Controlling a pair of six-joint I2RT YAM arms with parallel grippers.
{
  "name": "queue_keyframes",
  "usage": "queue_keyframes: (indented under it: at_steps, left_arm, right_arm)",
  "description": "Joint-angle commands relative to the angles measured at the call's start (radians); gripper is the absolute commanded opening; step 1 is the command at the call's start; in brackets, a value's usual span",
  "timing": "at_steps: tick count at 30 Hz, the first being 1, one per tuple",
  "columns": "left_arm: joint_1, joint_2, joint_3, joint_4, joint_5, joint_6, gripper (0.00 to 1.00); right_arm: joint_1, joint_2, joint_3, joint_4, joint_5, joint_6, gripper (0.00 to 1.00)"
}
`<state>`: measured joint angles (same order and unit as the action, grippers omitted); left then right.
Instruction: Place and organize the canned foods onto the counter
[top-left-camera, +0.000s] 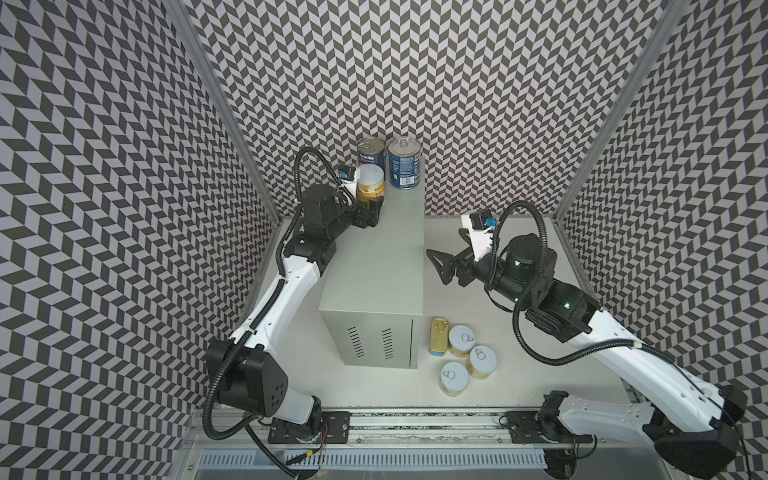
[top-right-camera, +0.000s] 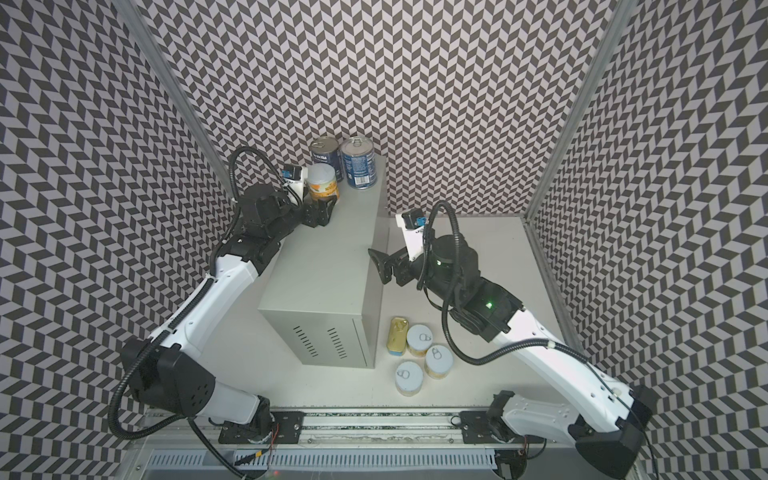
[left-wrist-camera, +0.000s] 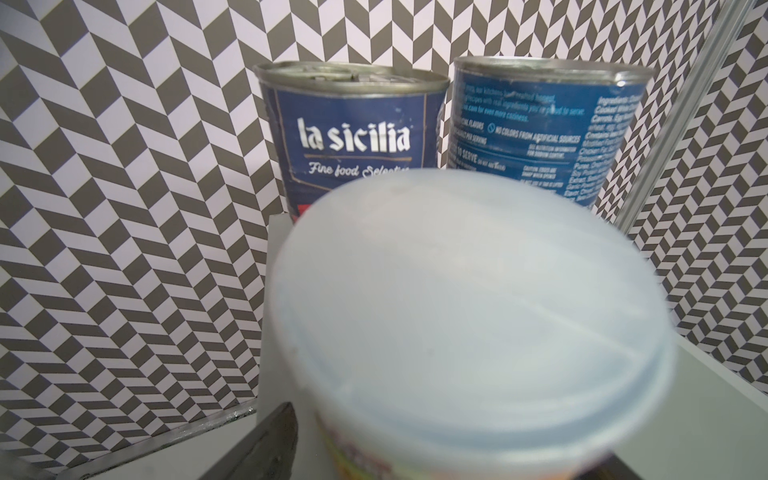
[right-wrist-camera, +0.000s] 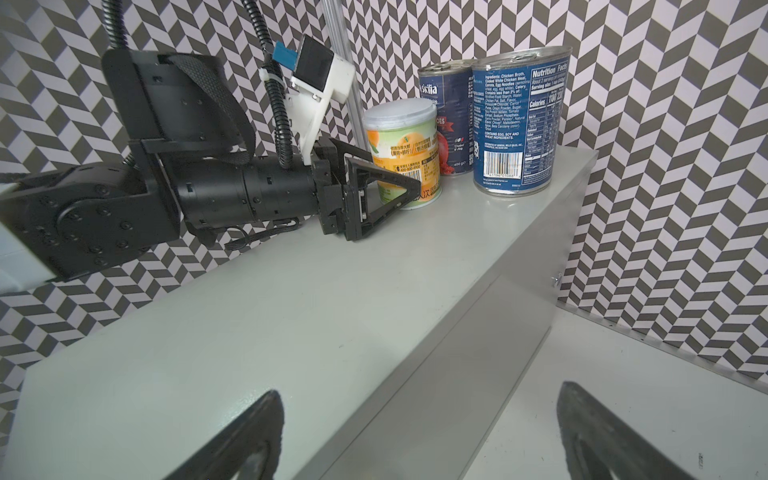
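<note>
On the counter (top-left-camera: 374, 266), at its far end, two tall blue-labelled cans (top-left-camera: 371, 151) (top-left-camera: 403, 164) stand side by side. A short fruit can (top-left-camera: 371, 183) with a white lid stands upright just in front of them. My left gripper (top-left-camera: 370, 204) is open, its jaws on either side of this can's base. The left wrist view shows a slim gap between one finger (left-wrist-camera: 274, 440) and the can (left-wrist-camera: 457, 311). My right gripper (top-left-camera: 434, 266) hangs wide open and empty beside the counter's right edge. A gold-topped tin (top-left-camera: 439, 336) and three fruit cans (top-left-camera: 461, 340) (top-left-camera: 481, 361) (top-left-camera: 454, 377) sit on the white table.
The patterned back wall rises directly behind the tall cans (right-wrist-camera: 519, 120). The counter's top (right-wrist-camera: 291, 316) is bare from the fruit can to its near end. The table cans cluster against the counter's front right corner, below my right arm.
</note>
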<state>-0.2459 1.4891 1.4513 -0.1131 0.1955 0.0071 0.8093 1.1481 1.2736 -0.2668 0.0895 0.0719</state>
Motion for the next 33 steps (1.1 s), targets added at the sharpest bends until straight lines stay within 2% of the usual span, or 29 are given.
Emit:
queue_keyframes:
  at_steps: [1,9,14,19,26,33]
  left_arm:
    - [0.012,0.009,0.024,-0.025,-0.008,0.005,0.91]
    - [0.011,-0.018,0.018,-0.027,-0.004,0.005,1.00]
    - [0.006,-0.062,0.004,-0.039,-0.009,-0.003,1.00]
    - [-0.015,-0.149,-0.028,-0.115,-0.125,-0.035,1.00]
    - [-0.034,-0.316,-0.118,-0.244,-0.211,-0.105,1.00]
    - [-0.125,-0.482,-0.182,-0.341,-0.200,-0.068,1.00]
  right_arm:
    - [0.004,-0.030,-0.006,0.061,-0.007,0.003,0.99]
    - [0.004,-0.025,0.000,0.060,-0.011,0.000,0.99]
    - [0.003,-0.021,0.006,0.058,-0.011,0.000,0.99]
    - [0.004,-0.013,0.017,0.047,-0.013,0.001,0.99]
    - [0.004,-0.002,0.032,0.035,-0.016,-0.007,0.99]
    - [0.004,0.008,0.070,-0.032,0.034,0.042,0.99]
